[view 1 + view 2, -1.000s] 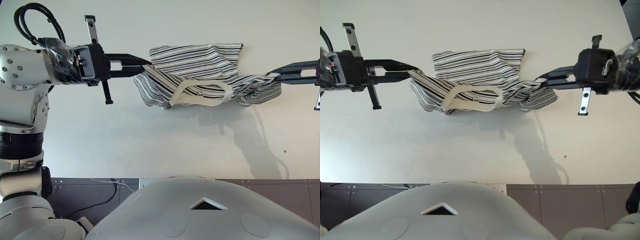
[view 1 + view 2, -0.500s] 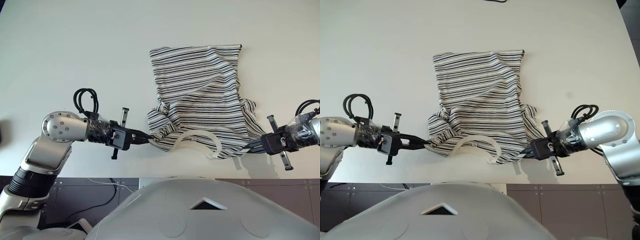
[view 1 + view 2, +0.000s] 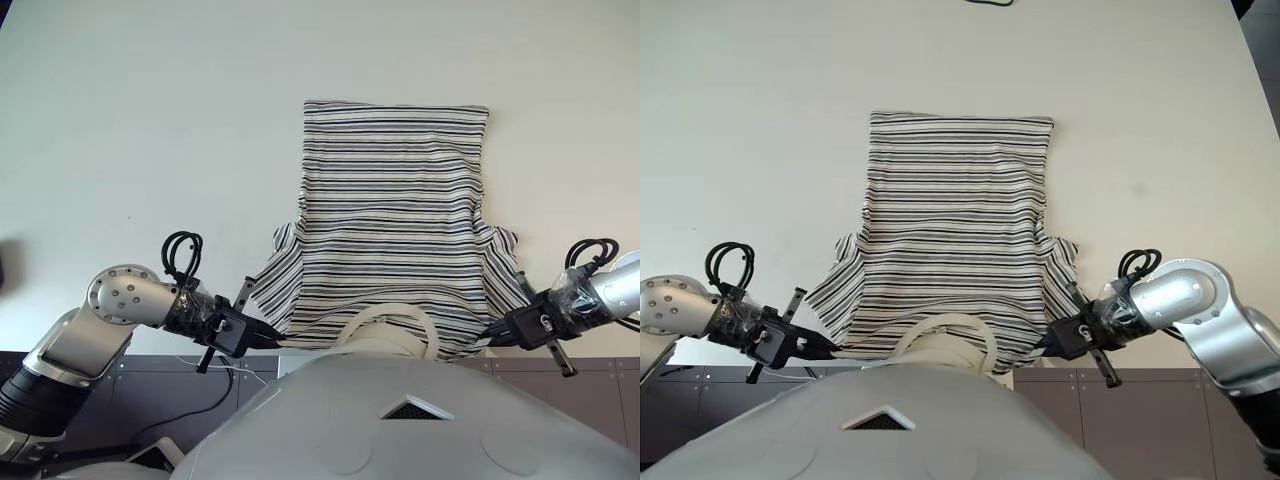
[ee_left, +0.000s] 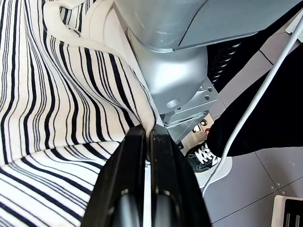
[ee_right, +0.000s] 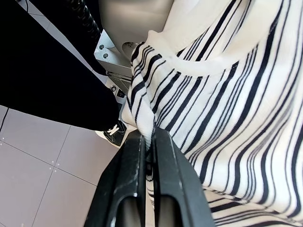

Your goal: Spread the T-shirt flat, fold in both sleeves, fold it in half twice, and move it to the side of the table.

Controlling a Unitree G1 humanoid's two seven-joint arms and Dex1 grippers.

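T-shirt (image 3: 395, 230) on table (image 3: 150, 120), at near edge

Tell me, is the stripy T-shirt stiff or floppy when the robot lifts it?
Probably floppy: the T-shirt sags past the table edge and creases where the left gripper and right gripper pinch it. It is likely light too, since thin fingertip pinches hold its shoulders.

Bright, even light across white table (image 3: 150, 120); shadows faint, soft; floor (image 5: 42, 189) dimmer.

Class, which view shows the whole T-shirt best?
The right eye view: the T-shirt lies spread from hem to collar. The left eye view matches; the wrist views give striped cloth nipped in the left pincer and right pincer.
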